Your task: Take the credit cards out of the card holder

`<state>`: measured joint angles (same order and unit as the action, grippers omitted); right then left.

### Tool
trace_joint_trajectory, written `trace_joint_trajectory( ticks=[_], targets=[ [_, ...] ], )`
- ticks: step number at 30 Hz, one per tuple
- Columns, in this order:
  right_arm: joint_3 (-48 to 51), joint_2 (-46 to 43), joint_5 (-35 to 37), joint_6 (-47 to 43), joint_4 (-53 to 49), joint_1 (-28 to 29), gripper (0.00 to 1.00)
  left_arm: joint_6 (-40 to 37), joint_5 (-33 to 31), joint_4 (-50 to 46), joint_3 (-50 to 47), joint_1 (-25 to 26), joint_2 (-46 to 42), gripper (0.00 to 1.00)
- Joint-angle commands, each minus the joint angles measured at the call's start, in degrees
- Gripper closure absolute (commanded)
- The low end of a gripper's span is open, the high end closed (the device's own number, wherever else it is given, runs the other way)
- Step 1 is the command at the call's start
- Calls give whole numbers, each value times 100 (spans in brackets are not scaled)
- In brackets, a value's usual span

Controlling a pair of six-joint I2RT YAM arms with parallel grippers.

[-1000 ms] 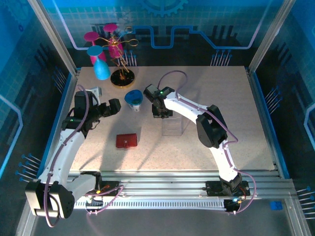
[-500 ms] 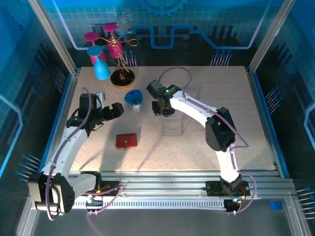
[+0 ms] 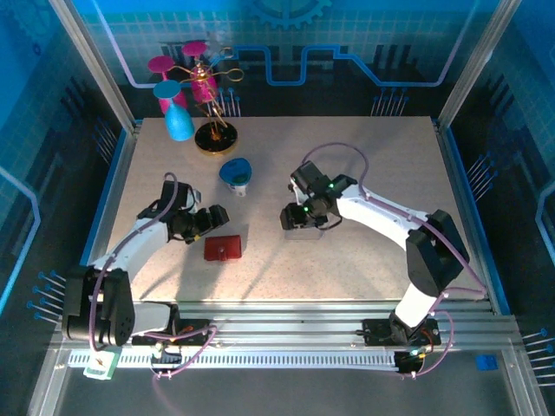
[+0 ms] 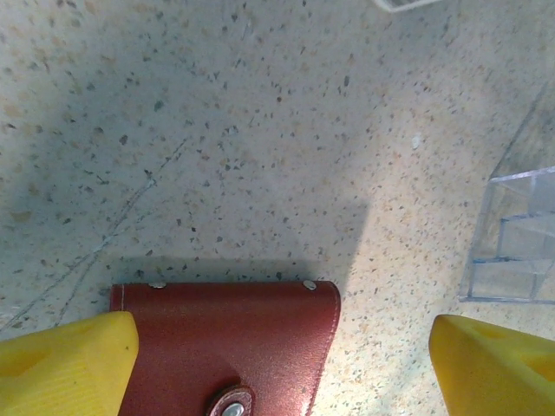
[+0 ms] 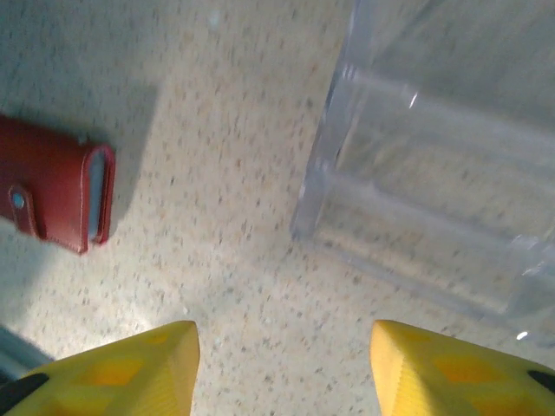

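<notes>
Red folding card holder (image 3: 223, 249), a small flat leather-look case, lies closed on the table a little left of centre in the overhead view. From the left wrist it sits at the bottom edge of the frame (image 4: 225, 347), with two small rivets along its top edge and its snap tab at the bottom. From the right wrist it sits at the left edge (image 5: 56, 195), with a grey-blue lining showing along its side.

The left gripper (image 3: 208, 219) hangs just up and left of the case. Its yellow fingers stand wide apart (image 4: 282, 368) with nothing between them. One finger overlaps the case's corner in the wrist view, but whether it touches cannot be told.

The right gripper (image 3: 295, 217) is near frame centre, over a clear stepped plastic tray (image 3: 305, 230). Its fingers are also spread with nothing gripped (image 5: 282, 373), and the tray fills the upper right of that wrist view (image 5: 434, 208).

The table (image 3: 364, 156) is a pale beige, dark-speckled slab with fine scratches. At its upper left stand a round blue bowl (image 3: 236, 173) and a gold wire stand (image 3: 212, 134) holding pink and blue goblets. Aluminium posts and blue-lit patterned panels enclose the workspace, and a slotted metal rail runs along the bottom edge.
</notes>
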<state>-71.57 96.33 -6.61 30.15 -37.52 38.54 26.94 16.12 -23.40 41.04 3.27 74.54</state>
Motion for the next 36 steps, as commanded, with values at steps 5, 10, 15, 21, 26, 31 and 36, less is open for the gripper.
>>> trace_joint_trajectory(
  ticks=[5, 10, 15, 21, 26, 31, 36],
  targets=[
    [1316, -253, -1183, 134, 1039, -40, 39, -211, 524, -56, 291, 44, 738, 21],
    [1574, -53, -1119, 271, 1430, -88, 39, -303, 594, -73, 538, 51, 982, 23],
    [1531, 68, -995, 320, 1649, -333, 40, -429, 441, -297, 816, 60, 986, 22],
    [1474, 267, -1250, 308, 2006, -712, 41, -510, 514, -395, 1002, 69, 1090, 21],
    [1349, 449, -1552, 263, 2195, -883, 42, -516, 729, -325, 1038, 197, 1373, 22],
    [1236, 599, -1749, 259, 2317, -919, 42, -517, 779, -332, 1004, 313, 1559, 22],
    [1095, 778, -2001, 324, 2457, -919, 43, -479, 785, -316, 968, 384, 1611, 22]
  ],
)
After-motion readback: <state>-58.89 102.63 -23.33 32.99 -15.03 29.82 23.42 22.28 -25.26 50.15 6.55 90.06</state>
